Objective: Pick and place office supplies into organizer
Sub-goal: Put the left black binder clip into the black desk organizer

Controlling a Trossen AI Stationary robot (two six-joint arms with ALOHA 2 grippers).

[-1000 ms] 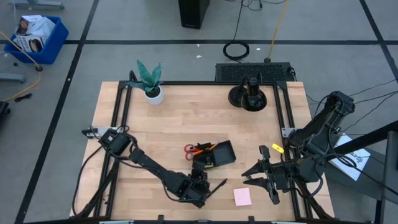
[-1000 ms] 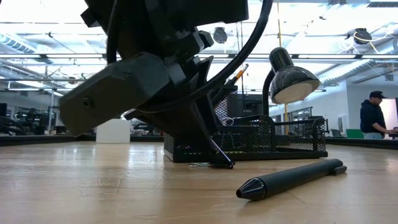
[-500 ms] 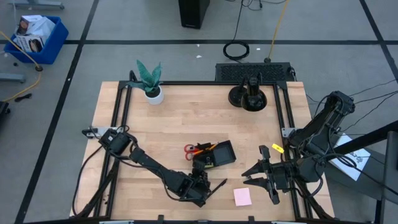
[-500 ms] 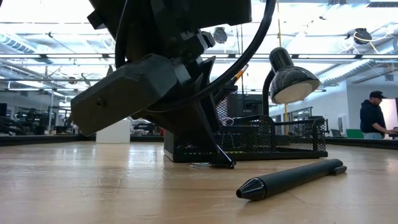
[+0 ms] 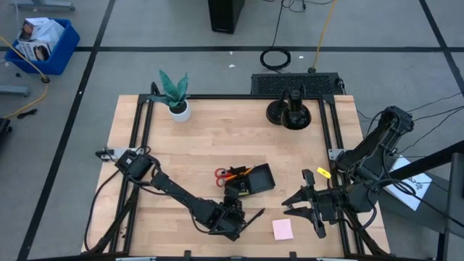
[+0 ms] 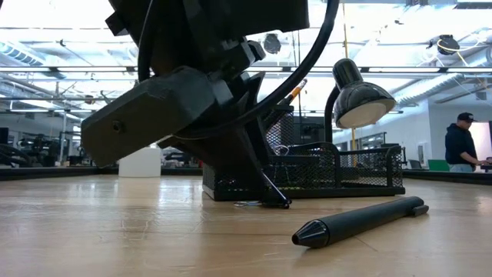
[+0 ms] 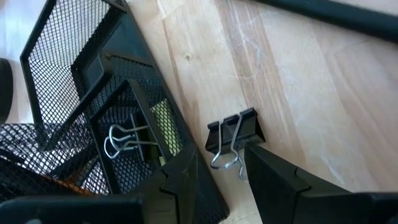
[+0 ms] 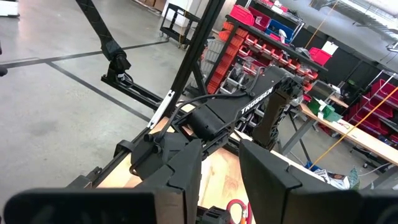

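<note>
Left wrist view shows the left gripper (image 7: 227, 171) low over the light wooden table (image 7: 298, 93), its two dark fingers parted a little with the wire loops of a small black binder clip (image 7: 231, 132) lying between their tips; whether they actually pinch the wire I cannot tell. That clip rests on the wood just beside the black wire-mesh organizer tray (image 7: 74, 74). A second black clip with silver wire handles (image 7: 121, 140) already lies in one compartment, next to a yellow-green piece (image 7: 163, 118).

On the high view the organizer (image 5: 254, 179) sits near the table's centre, with the red-handled scissors (image 5: 222, 175) and thin orange pencils (image 5: 239, 172) at its 9 o'clock side, apparently in or across it. Left to place, by my reading: the clip under the left gripper (image 5: 235, 206), the slim black pen (image 6: 361, 220) lying at the organizer's 6 o'clock, and the pale pink sticky-note pad (image 5: 283, 229) toward 5 o'clock. So the job looks roughly half done.

The right gripper (image 5: 297, 203) waits at 4 o'clock of the organizer, fingers apart and holding nothing.
</note>
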